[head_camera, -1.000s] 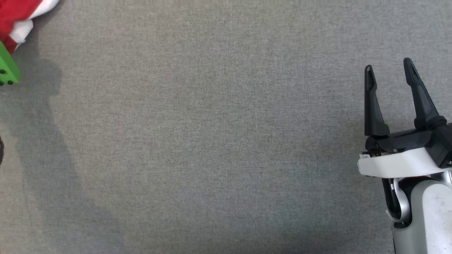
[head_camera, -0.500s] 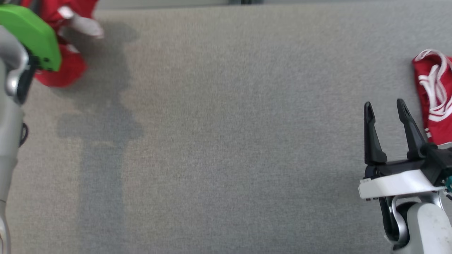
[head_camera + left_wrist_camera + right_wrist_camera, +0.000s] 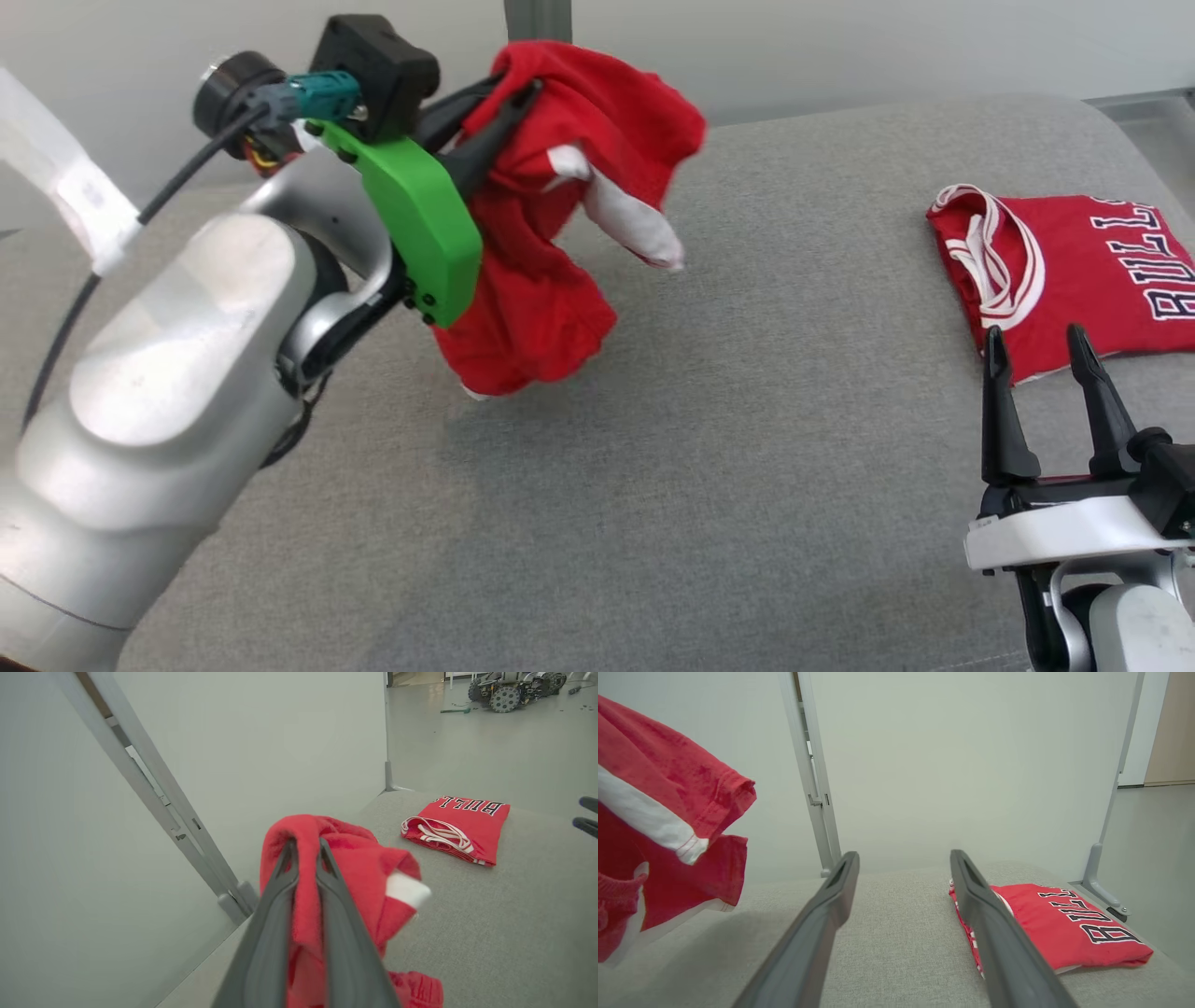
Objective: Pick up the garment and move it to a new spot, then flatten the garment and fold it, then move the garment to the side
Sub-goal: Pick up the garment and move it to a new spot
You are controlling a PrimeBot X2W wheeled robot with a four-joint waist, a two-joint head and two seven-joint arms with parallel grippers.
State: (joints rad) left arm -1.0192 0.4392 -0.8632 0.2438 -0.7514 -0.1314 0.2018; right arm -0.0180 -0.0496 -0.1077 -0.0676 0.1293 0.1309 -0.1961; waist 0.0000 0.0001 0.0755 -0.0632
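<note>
A crumpled red garment (image 3: 546, 289) with white trim hangs in the air above the left part of the grey padded table (image 3: 747, 467). My left gripper (image 3: 518, 98) is shut on its top fold, and in the left wrist view the fingers (image 3: 306, 847) pinch the red cloth (image 3: 359, 868) between them. My right gripper (image 3: 1034, 338) stands open and empty at the lower right, just short of a folded red jersey. In the right wrist view its fingers (image 3: 904, 856) point over the table, with the hanging garment (image 3: 658, 788) at the left.
A folded red "BULLS" jersey (image 3: 1083, 261) (image 3: 462, 819) (image 3: 1064, 924) lies flat at the table's right end. A grey metal frame post (image 3: 159, 788) (image 3: 810, 774) and a pale wall stand behind the table. A wheeled machine (image 3: 514, 688) sits on the floor far off.
The head camera has tilted up, bringing the table's far edge and wall into view. My left arm has carried the garment rightward towards the table's middle. The right gripper stays open.
</note>
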